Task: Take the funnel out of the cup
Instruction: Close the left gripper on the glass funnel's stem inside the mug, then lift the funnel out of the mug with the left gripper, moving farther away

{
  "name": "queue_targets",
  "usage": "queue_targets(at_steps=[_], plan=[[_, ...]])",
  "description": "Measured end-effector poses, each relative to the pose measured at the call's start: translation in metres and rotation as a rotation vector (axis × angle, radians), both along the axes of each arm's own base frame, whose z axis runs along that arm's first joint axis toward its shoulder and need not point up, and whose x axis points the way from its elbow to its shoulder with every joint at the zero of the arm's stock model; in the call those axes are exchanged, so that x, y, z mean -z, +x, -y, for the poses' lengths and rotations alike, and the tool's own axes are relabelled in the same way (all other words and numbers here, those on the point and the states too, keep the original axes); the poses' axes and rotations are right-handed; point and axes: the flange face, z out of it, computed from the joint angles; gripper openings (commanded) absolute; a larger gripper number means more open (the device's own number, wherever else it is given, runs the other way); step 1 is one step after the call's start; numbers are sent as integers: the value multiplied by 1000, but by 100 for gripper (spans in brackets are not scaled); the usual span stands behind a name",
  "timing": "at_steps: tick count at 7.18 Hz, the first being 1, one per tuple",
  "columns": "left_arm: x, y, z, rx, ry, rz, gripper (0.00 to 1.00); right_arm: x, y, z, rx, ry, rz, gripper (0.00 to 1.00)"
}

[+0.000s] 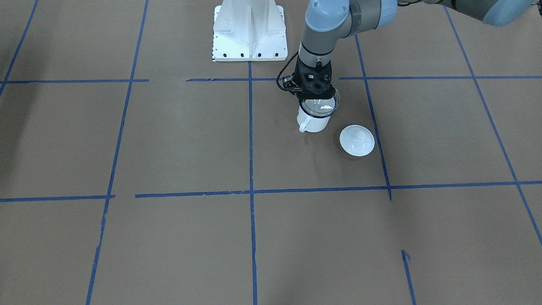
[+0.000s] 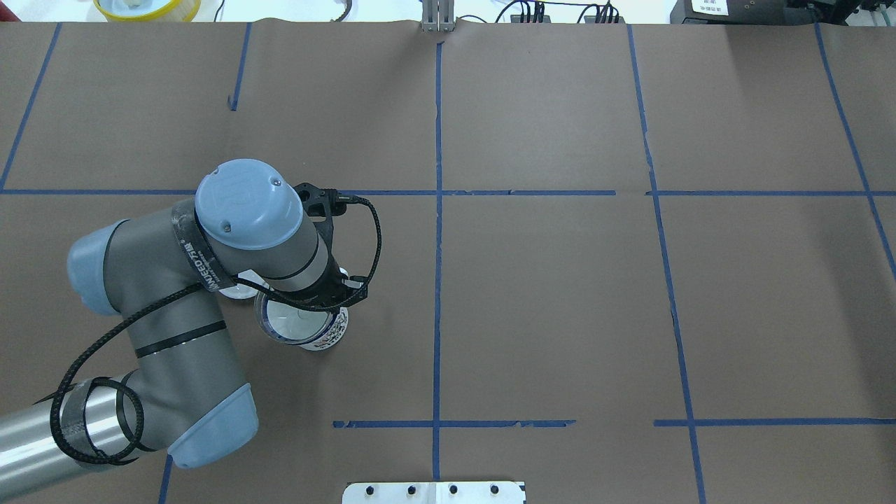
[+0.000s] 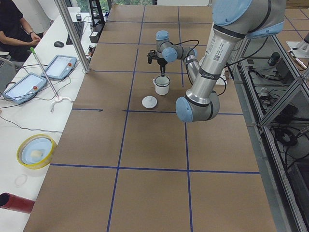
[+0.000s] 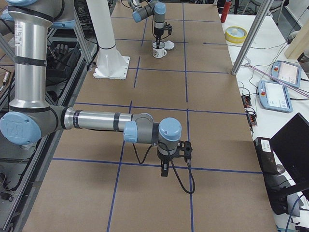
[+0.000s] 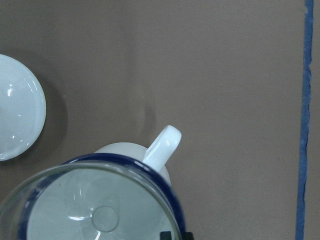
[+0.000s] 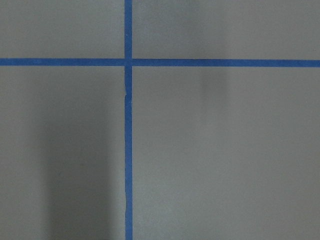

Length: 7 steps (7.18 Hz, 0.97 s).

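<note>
The bench (image 1: 169, 140) is carrying everything. The left tool (image 1: 316, 94) is hanging at the robot-side rim of the cup (image 1: 313, 120); its jaws are gripping the funnel's rim. The right tool (image 4: 164, 170) is hovering well apart, the state of its jaws unclear. The funnel (image 1: 320, 106) is sitting in the cup. The grasp step appears to be in hand, and the next move calls for a straight lift.

funnel (image 1: 320, 106): clear, wide round rim, seated upright in cup (image 1: 313, 123). its rim rests on the cup's dark blue lip, spout down inside. cup: white enamel, upright on table (image 1: 169, 148), loop handle pointing away from the robot.
</note>
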Motion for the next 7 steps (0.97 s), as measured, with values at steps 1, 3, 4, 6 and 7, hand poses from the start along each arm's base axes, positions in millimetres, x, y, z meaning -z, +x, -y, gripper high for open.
queue_targets(at_steps=[1,3,4,6,7], plan=[[6,-5,-2,8,-1,-15,0,0,0,0,0,0,0,100],[31,-36,-8,24,26,-79,0,0,0,0,0,0,0,100],[42,-58,-3,44,41,-110,0,0,0,0,0,-1,0,100],[55,-106,23,102,37,-143,0,-1,0,0,0,-1,0,100],[60,-134,35,143,31,-140,0,0,0,0,0,-1,0,100]])
